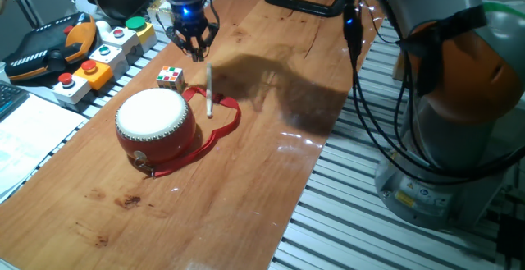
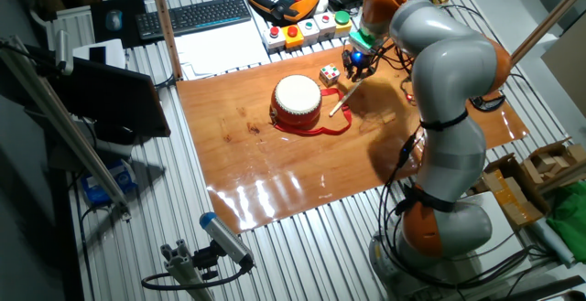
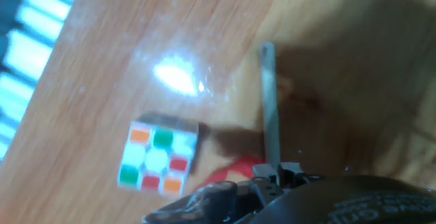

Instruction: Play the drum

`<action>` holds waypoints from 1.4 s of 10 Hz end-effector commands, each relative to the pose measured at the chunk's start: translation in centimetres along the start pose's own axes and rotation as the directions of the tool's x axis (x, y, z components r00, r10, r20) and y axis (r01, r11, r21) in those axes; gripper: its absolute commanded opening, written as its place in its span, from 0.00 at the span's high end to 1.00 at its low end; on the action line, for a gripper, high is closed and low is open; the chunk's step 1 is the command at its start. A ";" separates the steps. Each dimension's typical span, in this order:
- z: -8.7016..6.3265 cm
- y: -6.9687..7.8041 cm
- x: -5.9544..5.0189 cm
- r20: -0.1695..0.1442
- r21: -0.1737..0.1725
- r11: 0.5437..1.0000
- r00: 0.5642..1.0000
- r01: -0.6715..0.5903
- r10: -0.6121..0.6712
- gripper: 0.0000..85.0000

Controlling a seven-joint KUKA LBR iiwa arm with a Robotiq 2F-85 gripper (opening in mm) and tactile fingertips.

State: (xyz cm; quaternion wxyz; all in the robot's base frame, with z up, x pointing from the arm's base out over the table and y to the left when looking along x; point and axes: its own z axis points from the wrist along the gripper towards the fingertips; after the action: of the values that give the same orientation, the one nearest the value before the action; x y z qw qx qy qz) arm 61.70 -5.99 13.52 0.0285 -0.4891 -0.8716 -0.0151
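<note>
The drum (image 1: 154, 121) has a red barrel body and a cream skin head and stands on the wooden table; it also shows in the other fixed view (image 2: 298, 100). Its red strap (image 1: 223, 129) loops to the right on the table. My gripper (image 1: 197, 54) hangs beyond the drum's far right side, nearly shut just above the upper end of a thin pale drumstick (image 1: 209, 91). The stick slants down to the strap, right of the drum head and apart from it. In the hand view the stick (image 3: 271, 108) runs away from the fingers; the drum is out of that view.
A small colour cube (image 1: 171, 76) sits just beyond the drum, also in the hand view (image 3: 158, 157). A button box (image 1: 98, 57) and an orange teach pendant (image 1: 49, 48) lie at the table's left edge. A black clamp (image 1: 303, 3) is at the far end.
</note>
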 end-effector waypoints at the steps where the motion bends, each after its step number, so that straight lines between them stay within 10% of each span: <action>1: -4.5 -0.3 0.9 0.000 -0.007 1.000 1.000 0.012 -0.012 0.99; 8: -5.8 -1.9 6.0 0.055 -0.025 0.984 0.983 0.175 -0.174 0.99; 14: -6.0 -2.4 6.3 0.038 0.009 0.949 0.948 0.315 -0.315 0.99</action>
State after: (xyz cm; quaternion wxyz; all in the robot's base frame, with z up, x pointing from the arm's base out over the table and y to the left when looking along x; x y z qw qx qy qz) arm 56.60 -2.20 19.96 0.0094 -0.3440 -0.9389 -0.0092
